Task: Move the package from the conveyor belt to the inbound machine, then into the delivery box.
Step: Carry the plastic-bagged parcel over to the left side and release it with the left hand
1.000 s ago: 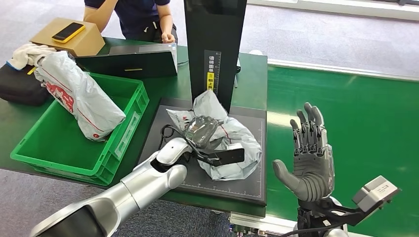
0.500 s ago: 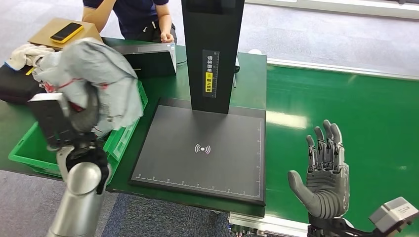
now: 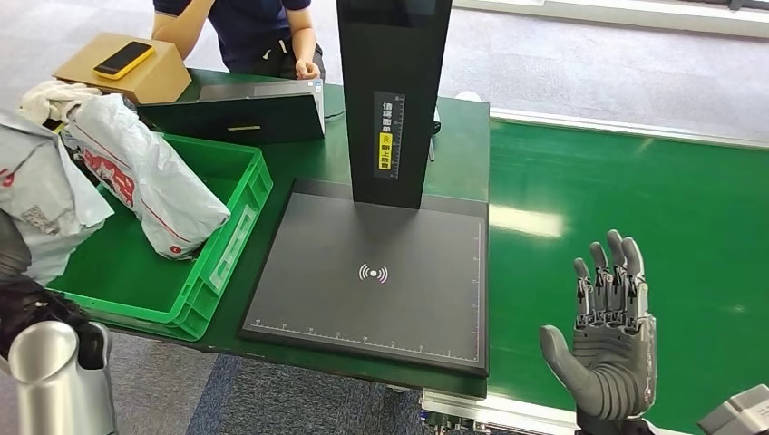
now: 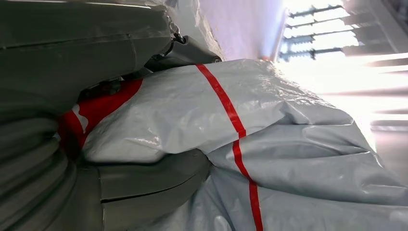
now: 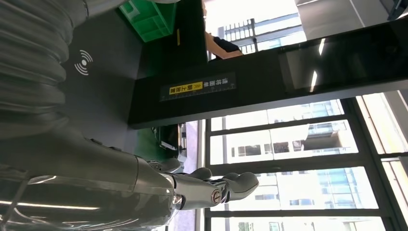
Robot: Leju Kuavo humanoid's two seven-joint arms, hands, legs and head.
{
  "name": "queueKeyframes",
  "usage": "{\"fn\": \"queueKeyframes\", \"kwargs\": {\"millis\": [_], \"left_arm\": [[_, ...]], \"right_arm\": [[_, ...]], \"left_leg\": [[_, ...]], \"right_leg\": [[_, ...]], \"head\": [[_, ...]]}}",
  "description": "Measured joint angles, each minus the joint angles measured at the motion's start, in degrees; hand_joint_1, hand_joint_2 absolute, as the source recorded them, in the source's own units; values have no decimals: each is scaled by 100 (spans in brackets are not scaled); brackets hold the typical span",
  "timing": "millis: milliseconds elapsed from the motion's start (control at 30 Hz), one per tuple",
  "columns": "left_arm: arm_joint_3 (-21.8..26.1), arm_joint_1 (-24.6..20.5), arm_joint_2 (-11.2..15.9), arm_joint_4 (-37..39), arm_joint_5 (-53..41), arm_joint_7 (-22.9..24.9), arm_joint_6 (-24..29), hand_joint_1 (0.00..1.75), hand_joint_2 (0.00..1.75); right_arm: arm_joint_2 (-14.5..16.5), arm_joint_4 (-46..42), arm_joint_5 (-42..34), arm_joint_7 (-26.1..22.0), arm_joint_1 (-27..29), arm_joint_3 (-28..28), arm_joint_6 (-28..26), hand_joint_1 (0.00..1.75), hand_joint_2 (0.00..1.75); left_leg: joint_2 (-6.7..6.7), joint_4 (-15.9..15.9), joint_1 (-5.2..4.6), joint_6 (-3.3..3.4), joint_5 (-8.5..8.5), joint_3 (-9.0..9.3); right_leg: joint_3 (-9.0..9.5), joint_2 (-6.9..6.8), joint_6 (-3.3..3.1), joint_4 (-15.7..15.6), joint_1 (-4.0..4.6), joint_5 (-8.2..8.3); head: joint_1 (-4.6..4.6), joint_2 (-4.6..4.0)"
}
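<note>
A grey package with red print (image 3: 41, 195) hangs at the far left, over the near-left corner of the green delivery box (image 3: 213, 263). My left hand (image 4: 130, 185) grips it; in the left wrist view the thumb and fingers clamp the crinkled plastic with its red stripe (image 4: 269, 144). My left arm (image 3: 45, 372) rises from below the package. The black inbound machine has a bare scanning pad (image 3: 372, 272) and an upright column (image 3: 394, 91). My right hand (image 3: 609, 340) is held up open over the green conveyor belt (image 3: 635, 190), holding nothing.
A second grey package (image 3: 150, 177) lies inside the green box. Behind it a person (image 3: 249, 32) sits at the table by a cardboard box with a yellow phone (image 3: 125, 59), a laptop (image 3: 236, 113), a dark bag (image 3: 36, 159) and white cloth (image 3: 45, 95).
My left hand lifted the package off the scanning pad and swung it left, past the green box to the picture's left edge. My right hand shifted slightly, still open.
</note>
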Motion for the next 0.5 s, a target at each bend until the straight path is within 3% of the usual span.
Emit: {"fn": "queueKeyframes", "kwargs": {"millis": [200, 500], "left_arm": [[584, -338, 177, 1336, -371, 94, 21, 175, 175], [598, -1112, 369, 2914, -1097, 210, 124, 175, 175]], "right_arm": [[-2, -3, -17, 71, -6, 27, -99, 0, 175], [-24, -1, -36, 75, -51, 112, -202, 0, 175]], "left_leg": [[0, 0, 2, -2, 1, 2], [-3, 1, 1, -2, 2, 0]], "right_leg": [[0, -1, -1, 1, 3, 1], [4, -2, -1, 1, 0, 1]], "head": [[-1, 0], [0, 0]]}}
